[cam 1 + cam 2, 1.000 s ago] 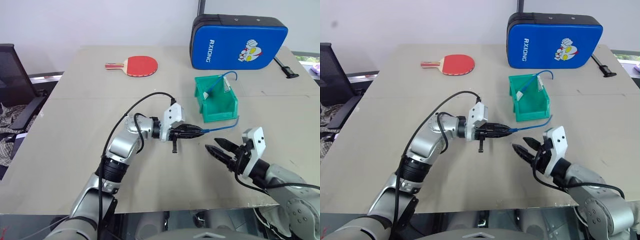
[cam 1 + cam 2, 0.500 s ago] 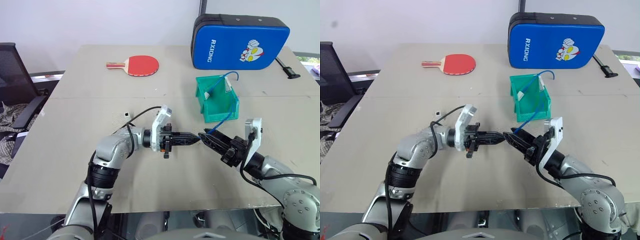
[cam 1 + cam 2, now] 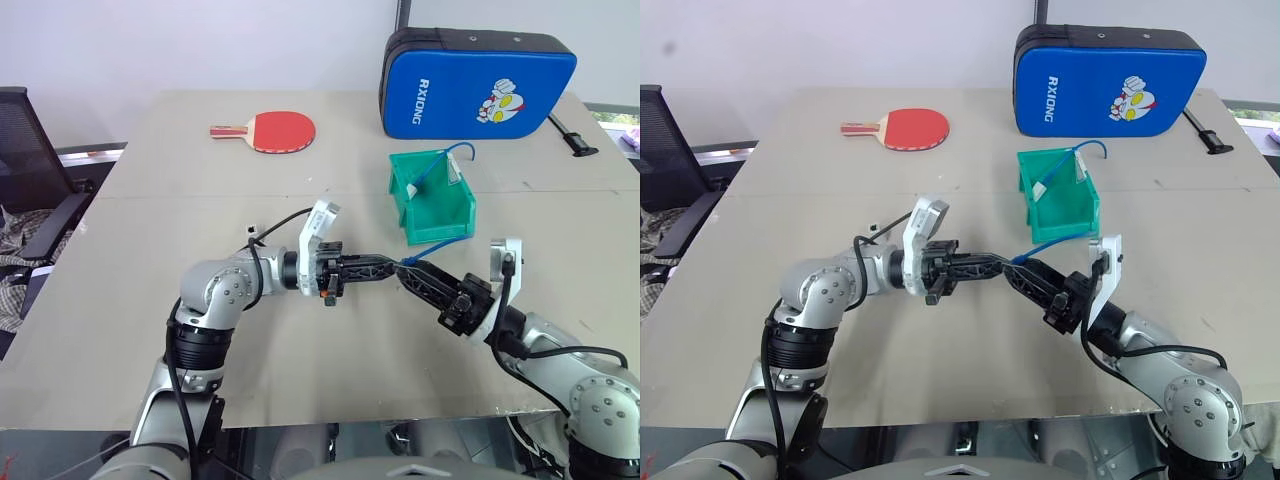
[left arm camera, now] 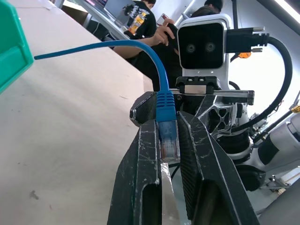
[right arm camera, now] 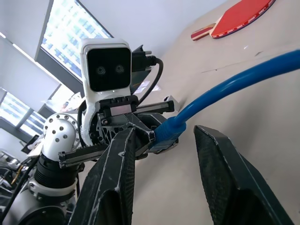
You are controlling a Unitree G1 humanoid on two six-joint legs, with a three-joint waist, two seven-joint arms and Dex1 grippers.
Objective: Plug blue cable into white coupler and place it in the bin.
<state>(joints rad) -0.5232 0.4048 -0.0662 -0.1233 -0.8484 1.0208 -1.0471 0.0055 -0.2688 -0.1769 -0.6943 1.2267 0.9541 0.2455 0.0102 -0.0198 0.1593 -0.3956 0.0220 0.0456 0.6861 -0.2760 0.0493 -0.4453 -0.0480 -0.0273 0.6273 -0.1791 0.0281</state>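
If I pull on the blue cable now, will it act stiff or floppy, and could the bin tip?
Probably stiff: the blue cable holds its own curve out from the left gripper, shut on its plug. The bin looks light and small, but the cable isn't fixed to it, so a pull shouldn't drag or tip it. The right gripper is open around the plug.

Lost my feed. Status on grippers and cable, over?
Left gripper shut on cable plug. Right gripper open around it. Cable's far end free in the air by the bin. Nothing in the way.
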